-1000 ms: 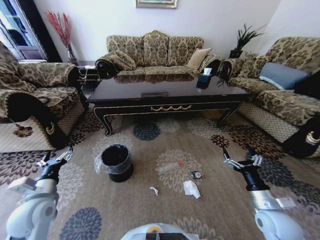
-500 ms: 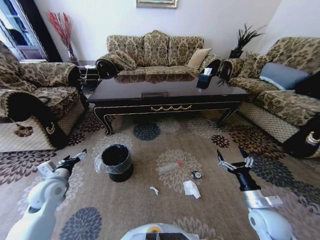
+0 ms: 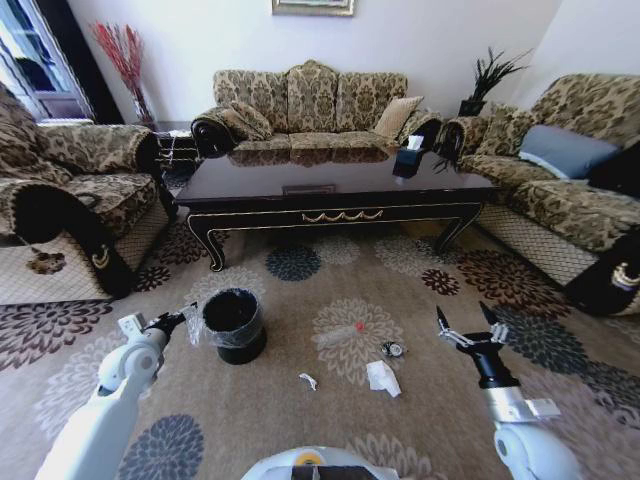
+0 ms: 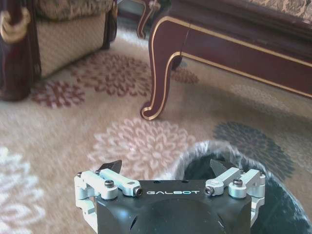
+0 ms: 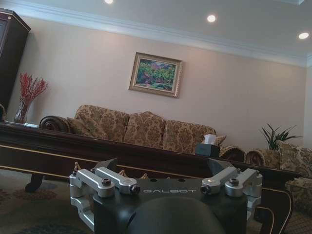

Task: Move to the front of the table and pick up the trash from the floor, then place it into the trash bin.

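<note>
The dark glossy table (image 3: 300, 182) stands ahead of me across the patterned floor (image 3: 290, 430). Between us lies the trash: a clear bottle (image 3: 338, 335) with a red cap, a crumpled white tissue (image 3: 382, 378), a tiny white scrap (image 3: 308, 380) and a small dark round bit (image 3: 393, 349). The black trash bin (image 3: 232, 322) with its plastic liner stands left of them. My left gripper (image 3: 178, 319) hangs open just left of the bin's rim; its wrist view has the bin at the lower right. My right gripper (image 3: 462, 318) is open, right of the trash, raised off the carpet.
Patterned sofas ring the table: one behind it (image 3: 310, 110), an armchair (image 3: 70, 200) on the left, a sofa (image 3: 570, 180) on the right. A tissue box (image 3: 408, 158) sits on the table. A curved table leg (image 4: 158, 73) rises beyond the bin. Open carpet lies around the litter.
My left arm has swung inward and forward, bringing its gripper from the far left up beside the bin. The right gripper has dropped slightly and drifted inward. The litter has not moved.
</note>
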Robot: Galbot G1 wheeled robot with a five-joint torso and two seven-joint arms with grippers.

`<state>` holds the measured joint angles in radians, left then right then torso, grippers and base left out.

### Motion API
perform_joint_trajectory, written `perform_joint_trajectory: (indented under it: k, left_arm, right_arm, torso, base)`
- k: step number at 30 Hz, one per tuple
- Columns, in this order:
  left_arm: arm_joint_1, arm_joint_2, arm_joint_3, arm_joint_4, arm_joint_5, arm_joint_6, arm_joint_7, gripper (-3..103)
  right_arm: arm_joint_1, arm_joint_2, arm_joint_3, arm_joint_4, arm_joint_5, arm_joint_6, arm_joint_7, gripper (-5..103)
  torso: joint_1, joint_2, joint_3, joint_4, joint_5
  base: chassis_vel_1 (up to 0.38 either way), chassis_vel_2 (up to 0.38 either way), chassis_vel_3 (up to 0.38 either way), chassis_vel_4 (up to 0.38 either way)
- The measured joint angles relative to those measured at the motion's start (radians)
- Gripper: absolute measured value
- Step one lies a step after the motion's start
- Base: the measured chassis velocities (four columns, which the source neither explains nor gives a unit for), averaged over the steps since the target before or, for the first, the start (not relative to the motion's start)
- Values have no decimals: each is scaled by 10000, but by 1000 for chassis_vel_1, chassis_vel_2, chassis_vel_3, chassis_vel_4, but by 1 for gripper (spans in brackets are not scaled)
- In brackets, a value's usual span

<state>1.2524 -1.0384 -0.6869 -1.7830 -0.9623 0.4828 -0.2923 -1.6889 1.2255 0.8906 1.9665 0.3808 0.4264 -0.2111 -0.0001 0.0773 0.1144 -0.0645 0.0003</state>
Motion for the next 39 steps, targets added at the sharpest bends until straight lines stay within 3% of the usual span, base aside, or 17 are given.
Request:
perform_joint_trajectory:
  k: [14,31,34,36,39]
  left_arm:
    - [-804,-846,845,1538,4,-924,353,100]
    - [-901,-998,1014,2020,309,-905,354,103]
    - [-869,-963,989,2017,313,-891,361,89]
    - [-857,-959,986,2016,315,-888,362,89]
    - [-787,-950,972,2014,369,-865,377,73]
  right_arm:
    - [214,-58,-138,-550,-102,101,-15,100]
    - [351,-119,-172,-753,-119,139,-20,100]
    - [365,-115,-184,-772,-112,150,-22,100]
    - [365,-108,-190,-775,-113,156,-22,100]
    - [362,-90,-217,-781,-126,174,-27,100]
  torso:
    - [0,1,0,-4,-2]
    - [0,1,0,-5,-2]
    - [0,1,-1,-5,-2]
    - [0,1,0,-5,-2]
    - [0,1,-1,-5,-2]
  base:
    - [0,0,0,0]
    - [0,0,0,0]
    - [0,0,0,0]
    - [0,0,0,0]
    - [0,0,0,0]
